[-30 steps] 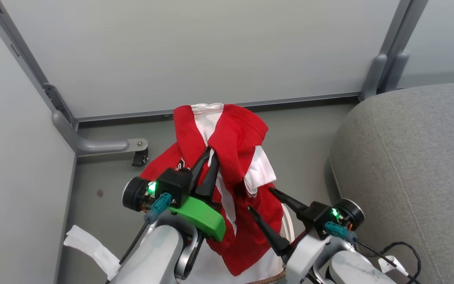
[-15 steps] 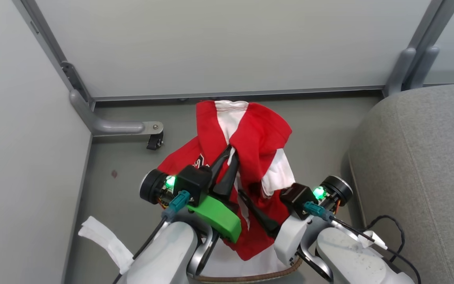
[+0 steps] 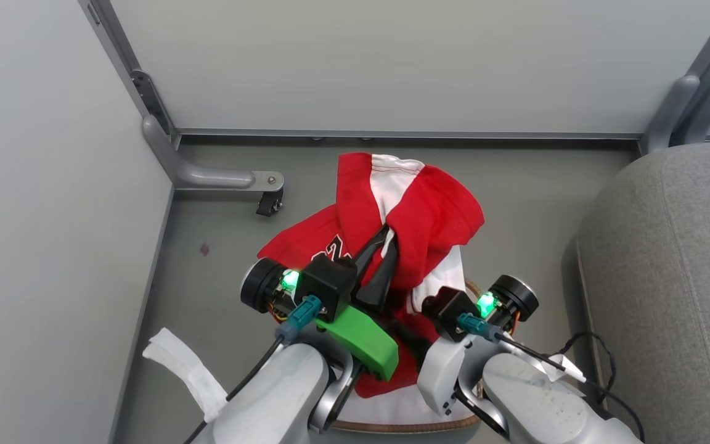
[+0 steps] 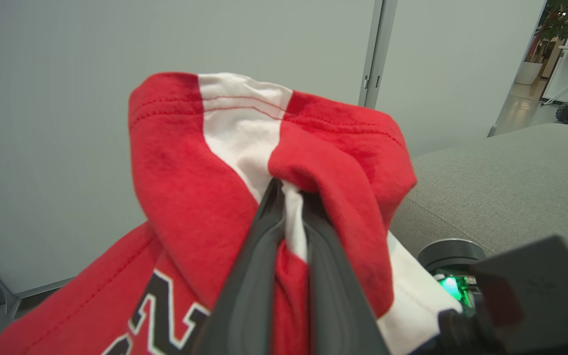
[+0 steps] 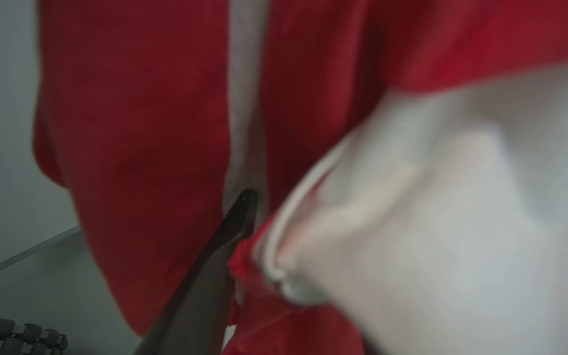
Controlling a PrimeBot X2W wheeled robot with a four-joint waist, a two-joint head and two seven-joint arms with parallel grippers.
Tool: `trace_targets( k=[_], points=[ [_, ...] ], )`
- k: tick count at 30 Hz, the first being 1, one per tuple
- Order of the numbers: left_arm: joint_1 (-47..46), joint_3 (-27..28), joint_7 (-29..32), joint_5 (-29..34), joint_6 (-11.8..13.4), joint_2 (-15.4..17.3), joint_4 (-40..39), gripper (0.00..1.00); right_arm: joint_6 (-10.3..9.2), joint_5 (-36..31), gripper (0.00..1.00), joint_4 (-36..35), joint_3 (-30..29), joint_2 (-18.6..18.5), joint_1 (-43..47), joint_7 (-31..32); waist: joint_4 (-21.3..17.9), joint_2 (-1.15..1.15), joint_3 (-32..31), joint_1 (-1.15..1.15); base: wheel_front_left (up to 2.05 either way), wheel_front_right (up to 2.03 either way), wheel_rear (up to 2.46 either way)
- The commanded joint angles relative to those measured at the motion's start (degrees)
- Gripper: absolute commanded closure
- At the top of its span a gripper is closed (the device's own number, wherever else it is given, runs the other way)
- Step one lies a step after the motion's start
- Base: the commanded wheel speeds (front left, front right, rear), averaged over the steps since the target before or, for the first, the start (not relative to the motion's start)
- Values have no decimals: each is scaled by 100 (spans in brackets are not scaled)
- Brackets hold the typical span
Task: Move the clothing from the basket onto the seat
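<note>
Clothing [image 3: 416,209] hangs clamped in the left pincer [image 3: 389,237] over the basket [image 3: 392,424]; seat [image 3: 669,277] lies off to the right, so that's the way to swing. Right pincer [image 5: 247,209] is buried in cloth, can't tell its grip

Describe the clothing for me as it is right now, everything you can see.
The clothing is soft bright red fabric with a white stripe, stitched hems, white trim and black-and-white lettering. It is bunched and held up, draping from the left gripper, whose fingers are shut on a fold at the stripe. Its lower part hangs over the basket; the arms hide whether it touches. The right gripper is in the lower folds; its grip cannot be judged.
</note>
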Motion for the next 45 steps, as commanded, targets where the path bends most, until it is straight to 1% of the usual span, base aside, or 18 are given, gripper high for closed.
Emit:
trace_targets(
  k=[1, 10, 18, 20, 21, 22, 27, 33, 39, 45],
  points=[
    [-117, -14, -21, -56, 47, 3, -15, 100, -6, 46, 100, 52, -3, -13, -62, -12, 28, 0, 20, 0, 0, 0, 0],
    [-153, 52, -21, -68, 125, 1, -1, 100, -6, 127, 100, 128, -77, 0, 24, -12, 10, 0, 46, 0, 0, 0, 0],
    [-150, 117, -21, 2, 129, 2, 37, 100, -6, 105, 100, 40, -144, 9, 69, -13, -57, 0, 57, 0, 0, 0, 0],
    [-136, 171, -21, -17, 168, 4, 36, 100, -6, 71, 100, -7, -199, 9, 75, -13, -74, 0, 58, 0, 0, 0, 0],
    [-131, 185, -21, -12, 188, 4, 33, 68, -6, 59, 100, -29, -226, 9, 83, -13, -81, 0, 60, 0, 0, 0, 0],
    [-115, 201, -20, -30, 199, 4, 51, 0, -6, 45, 100, -58, -255, 5, 93, -13, -92, 0, 63, 0, 0, 0, 0],
    [-72, 325, -12, 40, 207, 4, 114, 0, -6, -1, 100, -282, -413, -25, 140, -13, -223, 0, 75, 0, 0, 0, 0],
    [53, 643, -11, 230, 151, 7, 296, 0, -6, -68, 100, -678, -603, -45, 248, -13, -618, 0, 159, 0, 0, 0, 0],
    [162, 1035, -10, 481, -1, 47, 455, 0, -6, -66, 100, -1020, -765, -88, 390, -13, -1222, 0, 233, 0, 0, 0, 0],
    [300, 1398, -10, 703, -111, 57, 511, 0, -6, -53, 100, -1338, -985, -93, 620, -12, -1951, 0, 282, 0, 0, 0, 0]
  ],
)
